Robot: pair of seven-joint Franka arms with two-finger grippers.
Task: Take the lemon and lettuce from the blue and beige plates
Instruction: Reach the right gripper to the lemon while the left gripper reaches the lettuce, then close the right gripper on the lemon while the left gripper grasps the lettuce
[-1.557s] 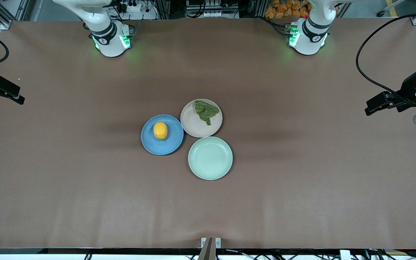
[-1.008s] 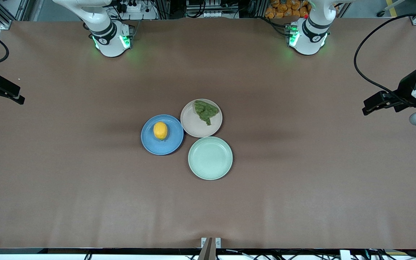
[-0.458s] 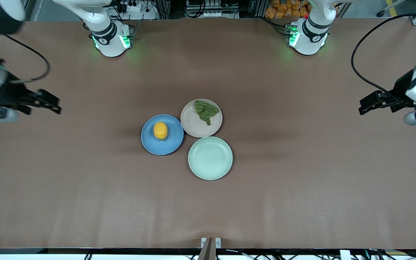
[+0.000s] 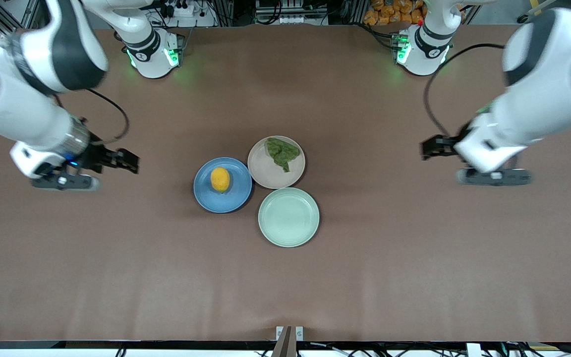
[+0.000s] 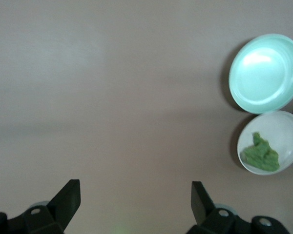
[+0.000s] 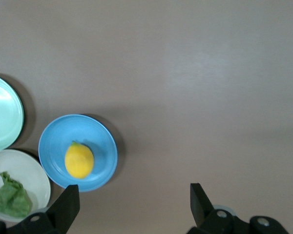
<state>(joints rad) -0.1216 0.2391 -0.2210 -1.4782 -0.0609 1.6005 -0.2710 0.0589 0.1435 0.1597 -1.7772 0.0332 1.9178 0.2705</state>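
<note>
The lemon (image 4: 220, 179) lies on the blue plate (image 4: 231, 199). The lettuce (image 4: 282, 153) lies on the beige plate (image 4: 264, 171). My right gripper (image 4: 129, 162) is open and empty over bare table, toward the right arm's end from the blue plate. Its wrist view shows the lemon (image 6: 79, 160), the blue plate (image 6: 96, 137) and the lettuce (image 6: 10, 200), with the gripper (image 6: 135, 202) apart from them. My left gripper (image 4: 427, 148) is open and empty over bare table toward the left arm's end. Its wrist view shows the lettuce (image 5: 260, 155) on the beige plate (image 5: 286, 135), away from the gripper (image 5: 136, 200).
An empty mint green plate (image 4: 288, 216) touches the beige plate and lies nearest the front camera; it also shows in the left wrist view (image 5: 266, 73). The three plates cluster mid-table on brown cloth.
Both arms have swung in from the table's ends toward the plates. The plates, lemon and lettuce have not moved.
</note>
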